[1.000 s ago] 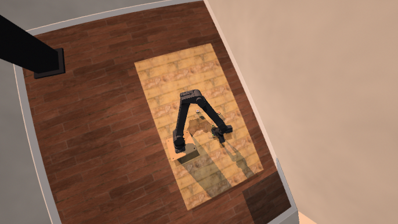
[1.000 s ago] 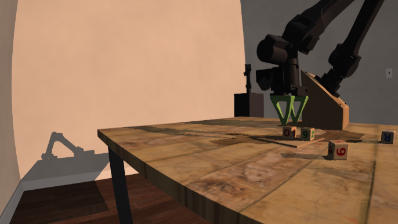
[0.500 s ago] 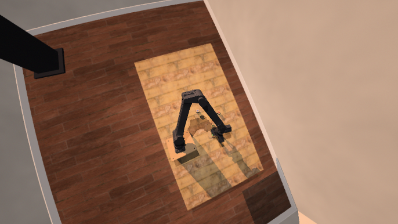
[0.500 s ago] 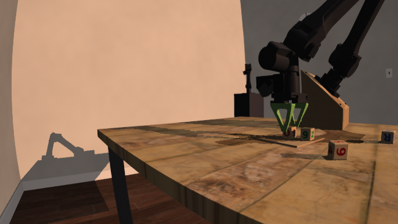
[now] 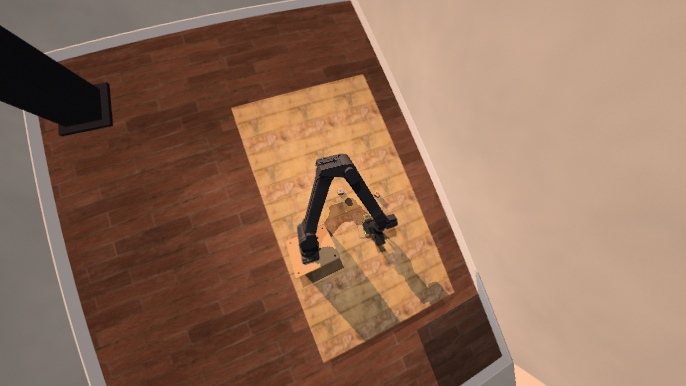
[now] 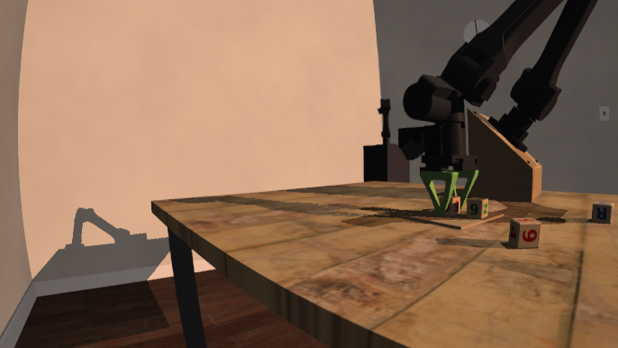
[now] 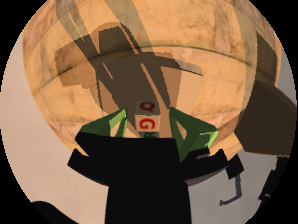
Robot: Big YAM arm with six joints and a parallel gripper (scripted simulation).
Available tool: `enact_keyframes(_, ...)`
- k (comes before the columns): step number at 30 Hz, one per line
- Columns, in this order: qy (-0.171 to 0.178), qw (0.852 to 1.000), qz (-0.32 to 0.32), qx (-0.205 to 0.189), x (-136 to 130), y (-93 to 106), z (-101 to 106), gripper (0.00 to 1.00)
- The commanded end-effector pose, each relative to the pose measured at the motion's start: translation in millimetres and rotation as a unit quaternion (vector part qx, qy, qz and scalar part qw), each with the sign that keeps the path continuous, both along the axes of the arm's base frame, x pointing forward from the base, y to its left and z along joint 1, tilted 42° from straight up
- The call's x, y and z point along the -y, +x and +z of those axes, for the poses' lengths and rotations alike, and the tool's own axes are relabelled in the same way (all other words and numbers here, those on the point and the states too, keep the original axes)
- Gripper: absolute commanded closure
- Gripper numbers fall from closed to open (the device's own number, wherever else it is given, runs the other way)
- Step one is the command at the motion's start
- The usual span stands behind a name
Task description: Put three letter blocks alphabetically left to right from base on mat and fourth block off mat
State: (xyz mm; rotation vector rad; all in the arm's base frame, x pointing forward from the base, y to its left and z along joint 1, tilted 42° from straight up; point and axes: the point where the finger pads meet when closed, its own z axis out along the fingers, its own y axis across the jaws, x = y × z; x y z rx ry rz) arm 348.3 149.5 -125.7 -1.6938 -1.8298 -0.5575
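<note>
My gripper (image 6: pixel 451 208) (image 7: pixel 148 110) is open, its green fingers low on either side of a block with a red G on top (image 7: pixel 147 123); that block also shows partly behind a finger in the exterior view (image 6: pixel 456 206). A block with green characters (image 6: pixel 477 209) (image 7: pixel 151 135) stands close beside it on the thin mat (image 6: pixel 470 222) (image 7: pixel 190 90); its top is mostly hidden in the wrist view. A block with a red 9 on its side (image 6: pixel 526 233) (image 5: pixel 377 193) and one with a blue R on its side (image 6: pixel 602 213) (image 5: pixel 340 191) stand off the mat. Their top characters are unreadable.
The arm's wedge-shaped base (image 5: pixel 317 255) (image 6: pixel 504 167) stands on the wooden table (image 5: pixel 300 145) (image 6: pixel 405 270) behind the mat. The arm's shadow falls across the mat and table. The table's edge (image 6: pixel 270 284) runs along the near side in the exterior view.
</note>
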Motion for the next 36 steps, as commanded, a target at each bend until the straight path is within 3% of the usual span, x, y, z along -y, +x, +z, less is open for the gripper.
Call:
enact_keyframes(1,-0.001,1.0,-0.005,-0.003,-0.2,-1.8,-0.6,0.35)
enact_keyframes(10,-0.001,1.0,-0.005,-0.003,-0.2,-1.8,-0.6,0.35)
enact_keyframes(11,-0.001,1.0,-0.005,-0.003,-0.2,-1.8,-0.6,0.54)
enact_keyframes(27,-0.001,1.0,-0.004,-0.003,-0.2,-1.8,-0.6,0.54)
enact_keyframes(28,-0.001,1.0,-0.004,-0.003,-0.2,-1.8,-0.6,0.74)
enact_keyframes(36,-0.001,1.0,-0.004,-0.002,-0.2,-1.8,-0.6,0.74)
